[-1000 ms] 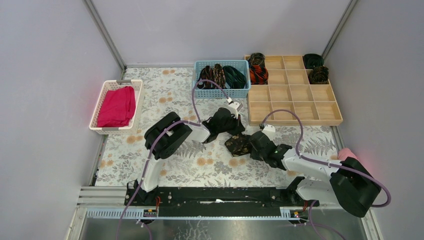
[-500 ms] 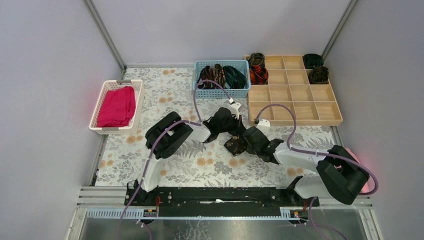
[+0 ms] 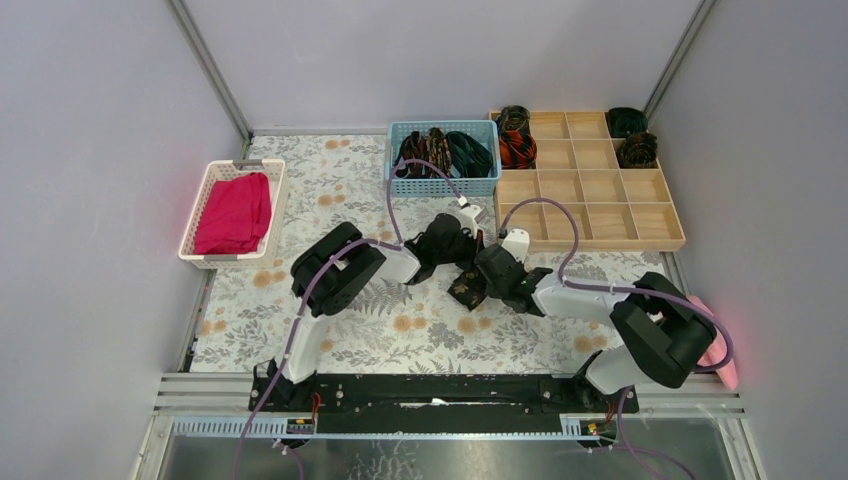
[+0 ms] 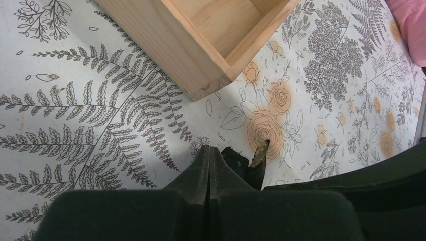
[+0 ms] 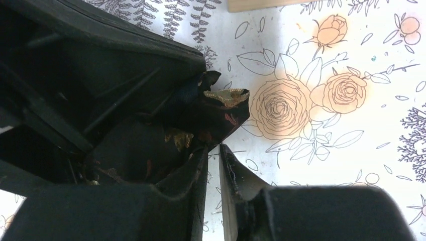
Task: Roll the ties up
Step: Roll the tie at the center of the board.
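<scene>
Unrolling threatens: beside the wooden tray point(image 3: 590, 244), left gripper point(image 4: 209, 153) is pinched shut, right gripper point(image 5: 213, 148) barely parted, empty, against the black-gold tie point(image 5: 221, 113), whose coil may spring loose.

At the left edge of the counter point(image 3: 420, 335) sits a basket point(image 3: 215, 259) with a folded cloth point(image 3: 235, 212) in it. At the back middle, a second basket point(image 3: 443, 186) holds loose ties point(image 3: 445, 152). Right of it lies a divided tray point(image 3: 590, 243), with coiled ties point(image 3: 516, 148) in its rear corner compartments. Mid-counter, one tie point(image 3: 466, 291) lies between the left hand point(image 3: 478, 262), just behind it, and the right hand point(image 3: 486, 284), at its right. A towel point(image 3: 716, 342) lies at the far right edge.
</scene>
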Robot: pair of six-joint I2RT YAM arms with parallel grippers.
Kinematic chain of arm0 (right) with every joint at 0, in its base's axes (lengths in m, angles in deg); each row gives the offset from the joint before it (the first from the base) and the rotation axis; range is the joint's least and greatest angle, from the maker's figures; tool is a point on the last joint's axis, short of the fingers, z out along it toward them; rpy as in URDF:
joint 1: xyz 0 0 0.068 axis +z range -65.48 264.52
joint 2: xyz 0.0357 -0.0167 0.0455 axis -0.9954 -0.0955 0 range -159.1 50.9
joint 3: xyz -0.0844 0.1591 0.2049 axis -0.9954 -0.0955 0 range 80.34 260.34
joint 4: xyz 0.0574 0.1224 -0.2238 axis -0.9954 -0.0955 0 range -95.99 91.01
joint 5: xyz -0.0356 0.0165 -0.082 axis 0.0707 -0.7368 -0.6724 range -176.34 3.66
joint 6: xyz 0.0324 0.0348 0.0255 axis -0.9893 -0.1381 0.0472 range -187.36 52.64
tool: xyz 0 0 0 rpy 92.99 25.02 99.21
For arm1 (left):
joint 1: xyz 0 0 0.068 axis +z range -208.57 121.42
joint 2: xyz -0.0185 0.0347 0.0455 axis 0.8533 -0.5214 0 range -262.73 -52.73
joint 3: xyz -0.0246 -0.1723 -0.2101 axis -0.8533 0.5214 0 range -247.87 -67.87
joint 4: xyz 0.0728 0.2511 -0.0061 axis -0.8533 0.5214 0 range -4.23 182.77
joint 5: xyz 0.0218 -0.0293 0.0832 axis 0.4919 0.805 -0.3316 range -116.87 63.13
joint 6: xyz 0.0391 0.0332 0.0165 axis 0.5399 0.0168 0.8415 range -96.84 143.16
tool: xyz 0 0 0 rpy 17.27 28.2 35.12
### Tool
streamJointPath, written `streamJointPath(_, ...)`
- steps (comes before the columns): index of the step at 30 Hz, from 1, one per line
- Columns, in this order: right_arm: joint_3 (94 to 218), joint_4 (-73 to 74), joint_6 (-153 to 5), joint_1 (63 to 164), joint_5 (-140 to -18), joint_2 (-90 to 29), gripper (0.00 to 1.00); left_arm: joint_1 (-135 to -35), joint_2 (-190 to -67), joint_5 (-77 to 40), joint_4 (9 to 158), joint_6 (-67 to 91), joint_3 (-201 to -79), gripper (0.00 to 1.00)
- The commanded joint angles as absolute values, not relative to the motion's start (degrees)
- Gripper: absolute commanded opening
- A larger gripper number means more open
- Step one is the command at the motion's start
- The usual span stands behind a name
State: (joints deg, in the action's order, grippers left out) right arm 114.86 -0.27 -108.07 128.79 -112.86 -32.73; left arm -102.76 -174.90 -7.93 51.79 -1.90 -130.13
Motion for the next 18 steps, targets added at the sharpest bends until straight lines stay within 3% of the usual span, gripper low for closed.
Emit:
streamJointPath(1,116.01,-0.67,-107.57,128.95,-112.42,-36.63,0.23,-103.16,-178.2,-5.3,56.59,-0.57,-129.46,0.0)
streamJointPath(7,114.74,-3.04,-107.93,128.9,-113.14,-31.91,0.36,-101.8,-177.94,-5.55,55.69,-1.79,-128.68,0.0)
streamJointPath(9,114.43,-5.05,-108.29,128.9,-114.29,-29.98,0.46,-101.03,-177.67,-6.42,56.23,-2.04,-128.69,0.0)
streamJointPath(18,112.15,-9.27,-109.64,128.91,-115.95,-24.36,0.45,-96.87,-174.45,-10.29,59.19,-1.62,-129.03,0.01)
